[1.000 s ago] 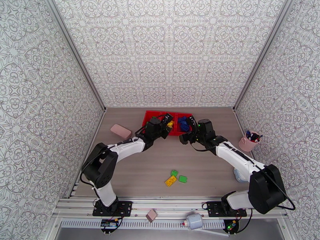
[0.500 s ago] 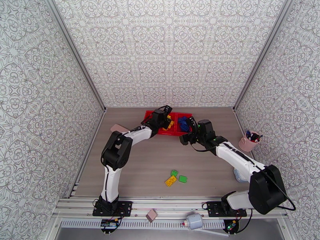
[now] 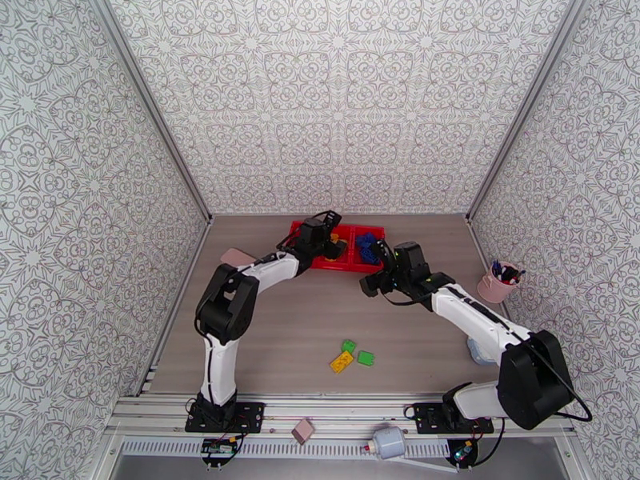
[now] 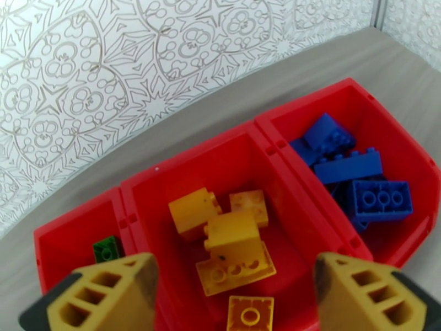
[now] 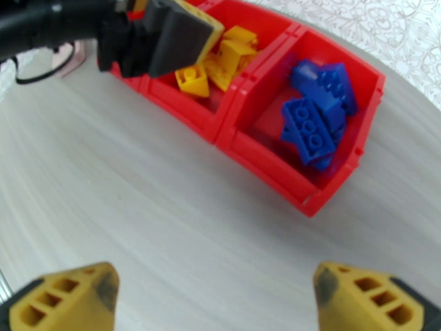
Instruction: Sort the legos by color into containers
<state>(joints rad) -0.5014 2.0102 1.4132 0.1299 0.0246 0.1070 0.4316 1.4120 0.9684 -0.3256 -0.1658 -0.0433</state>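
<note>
Our left claw [image 4: 234, 274] hangs spread over the middle bin of the long red plastic tray [image 4: 325, 100], where yellow studded bricks [image 4: 234, 238] belong; our right claw [image 5: 215, 293] hovers spread and empty near that tray.

The left gripper [image 3: 333, 248] blocks the red tray's [image 4: 165, 183] middle compartment. Bare table [image 3: 320, 314] before it lies open

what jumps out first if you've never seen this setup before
The bright red tray at the far side of the table, its middle compartment piled with yellow bricks and its right one with blue bricks. The left gripper hangs open right above the yellow ones. Three loose bricks, two green and one yellow, lie on the bare table nearer its front edge.
</note>
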